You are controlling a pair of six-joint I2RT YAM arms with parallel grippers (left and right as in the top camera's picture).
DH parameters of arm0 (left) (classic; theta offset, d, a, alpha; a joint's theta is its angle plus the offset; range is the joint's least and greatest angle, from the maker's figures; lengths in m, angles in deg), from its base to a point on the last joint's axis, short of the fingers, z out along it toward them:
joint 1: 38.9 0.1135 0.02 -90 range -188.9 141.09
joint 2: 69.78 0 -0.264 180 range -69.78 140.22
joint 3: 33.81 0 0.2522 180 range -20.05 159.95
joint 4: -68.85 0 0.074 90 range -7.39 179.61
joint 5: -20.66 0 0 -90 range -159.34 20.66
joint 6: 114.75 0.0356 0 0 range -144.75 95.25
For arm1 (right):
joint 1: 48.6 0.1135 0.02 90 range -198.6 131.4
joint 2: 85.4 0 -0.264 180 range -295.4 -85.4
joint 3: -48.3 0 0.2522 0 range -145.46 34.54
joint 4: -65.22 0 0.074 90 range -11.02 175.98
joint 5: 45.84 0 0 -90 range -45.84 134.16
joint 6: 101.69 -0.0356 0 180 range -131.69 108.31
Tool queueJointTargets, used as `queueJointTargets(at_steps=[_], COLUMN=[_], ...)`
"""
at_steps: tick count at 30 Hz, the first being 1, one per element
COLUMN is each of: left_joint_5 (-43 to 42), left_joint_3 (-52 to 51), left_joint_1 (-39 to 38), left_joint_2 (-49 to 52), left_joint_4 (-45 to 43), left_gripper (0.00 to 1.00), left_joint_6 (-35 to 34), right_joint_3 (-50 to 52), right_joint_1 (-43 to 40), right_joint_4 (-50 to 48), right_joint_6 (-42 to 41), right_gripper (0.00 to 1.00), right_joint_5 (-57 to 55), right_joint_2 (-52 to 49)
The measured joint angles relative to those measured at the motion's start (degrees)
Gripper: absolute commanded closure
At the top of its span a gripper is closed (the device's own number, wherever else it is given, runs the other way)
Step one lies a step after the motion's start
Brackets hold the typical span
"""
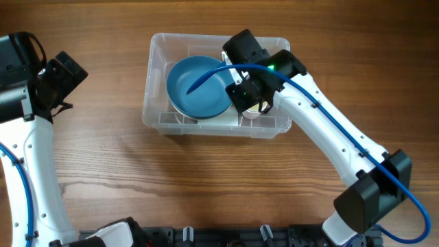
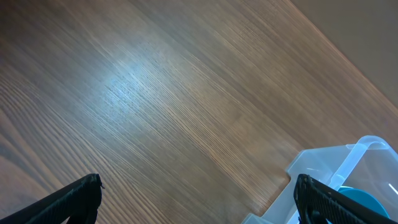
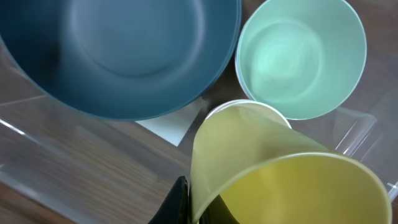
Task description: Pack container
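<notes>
The clear plastic container (image 1: 156,49) stands at the table's middle back. A blue bowl (image 1: 197,86) lies in its left part. My right gripper (image 1: 255,103) is down in its right part, shut on the rim of a yellow cup (image 3: 280,174), one finger outside and one inside. In the right wrist view the yellow cup hangs tilted over a whitish cup, next to a mint green cup (image 3: 298,56) beside the blue bowl (image 3: 118,50), with the container's white label (image 3: 171,124) below. My left gripper (image 1: 65,75) is open and empty, far left of the container; its view shows the container's corner (image 2: 317,165).
Bare wooden table (image 1: 206,185) surrounds the container. The right arm (image 1: 329,137) stretches from the front right across to the container. The left arm (image 1: 34,165) stands along the left edge. Black fixtures sit on the front edge (image 1: 206,237).
</notes>
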Motion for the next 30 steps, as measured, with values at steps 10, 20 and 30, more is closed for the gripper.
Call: queueJointTargets(at_steps=[10, 20, 30], left_joint_5=[0.02, 0.02, 0.00], left_joint_3=[0.00, 0.00, 0.00], left_joint_1=[0.00, 0.00, 0.00], left_joint_2=[0.00, 0.00, 0.00], left_joint_4=[0.00, 0.00, 0.00], left_gripper=[0.00, 0.00, 0.00], left_joint_6=[0.00, 0.00, 0.00], right_joint_3=[0.09, 1.88, 1.81], right_joint_1=[0.00, 0.00, -0.37], right_joint_4=[0.02, -0.31, -1.75], right_joint_6=[-0.90, -1.25, -1.79], right_gripper=[0.93, 0.48, 0.18], right_joint_5=[-2.25, -2.97, -5.18], right_joint_2=[-0.24, -0.28, -0.28])
